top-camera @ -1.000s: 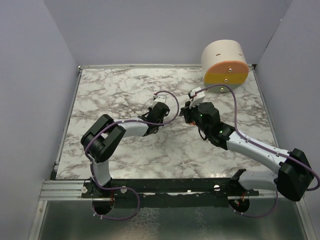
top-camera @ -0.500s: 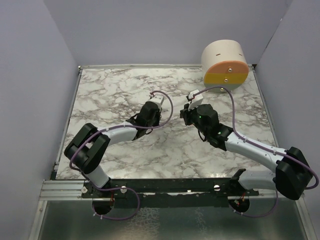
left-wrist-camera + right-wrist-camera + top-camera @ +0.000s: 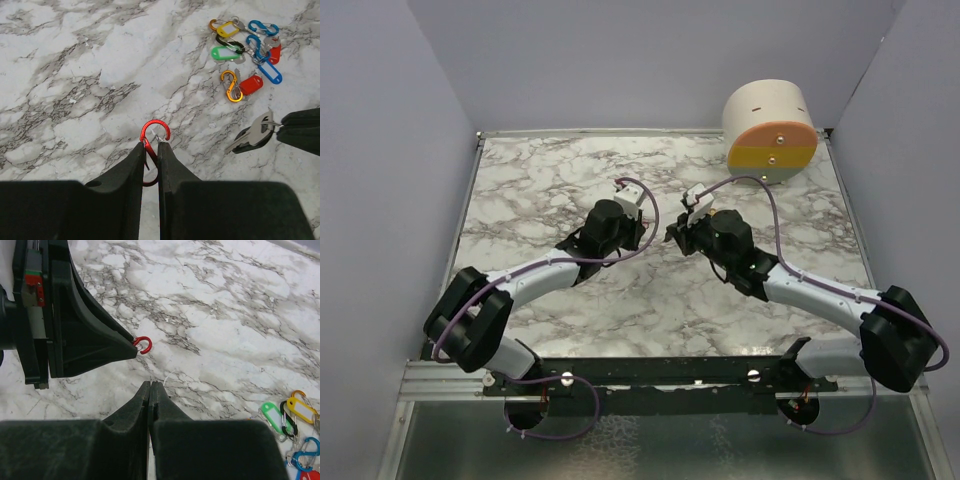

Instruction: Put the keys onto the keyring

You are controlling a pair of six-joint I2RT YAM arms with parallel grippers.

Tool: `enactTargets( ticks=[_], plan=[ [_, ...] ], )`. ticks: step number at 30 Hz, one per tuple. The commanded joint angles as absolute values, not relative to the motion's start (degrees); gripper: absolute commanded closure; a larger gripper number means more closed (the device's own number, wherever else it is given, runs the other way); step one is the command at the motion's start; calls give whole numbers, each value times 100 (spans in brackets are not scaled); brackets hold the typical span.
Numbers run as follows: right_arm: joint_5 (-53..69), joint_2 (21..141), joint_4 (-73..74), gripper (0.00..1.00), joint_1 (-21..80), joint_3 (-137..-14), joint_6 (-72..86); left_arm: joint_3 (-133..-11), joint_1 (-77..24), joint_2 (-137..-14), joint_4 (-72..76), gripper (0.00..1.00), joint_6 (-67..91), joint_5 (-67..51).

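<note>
My left gripper [image 3: 151, 146] is shut on a red S-shaped clip [image 3: 155, 132], whose hooked top sticks out past the fingertips above the marble. The same red clip [image 3: 144, 345] shows in the right wrist view at the left gripper's tip. My right gripper [image 3: 150, 384] is shut; in the left wrist view two flat metal keys [image 3: 252, 136] hang from its fingertips [image 3: 295, 131]. Farther off lie keys with yellow [image 3: 228, 29], green [image 3: 223, 52], red [image 3: 251, 85] and blue [image 3: 270, 74] heads. They are mixed with the keyring's orange loop [image 3: 230, 86] and blue loops [image 3: 263, 27].
A cream drum [image 3: 770, 130] with an orange and yellow face stands at the back right corner. Grey walls close in the marble table [image 3: 540, 180] on three sides. In the top view both gripper tips meet near the table's middle, a few centimetres apart.
The left arm has stretched out, its elbow swinging left and its wrist shifting slightly left and back. The right gripper has moved left toward it. Both grips are unchanged.
</note>
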State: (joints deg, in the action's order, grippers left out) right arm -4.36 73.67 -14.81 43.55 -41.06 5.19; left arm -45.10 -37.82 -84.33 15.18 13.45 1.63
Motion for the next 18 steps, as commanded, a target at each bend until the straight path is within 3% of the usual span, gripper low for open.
enactTargets(
  ticks=[1,18],
  plan=[
    [104,7479,-1884,99,4395,-4041,347,-4389,-3744,-8024,1710,100,1213,-285],
    [273,7733,-2082,99,4395,-4086,500,-4404,-3744,-7792,1697,100,1263,-886]
  ],
)
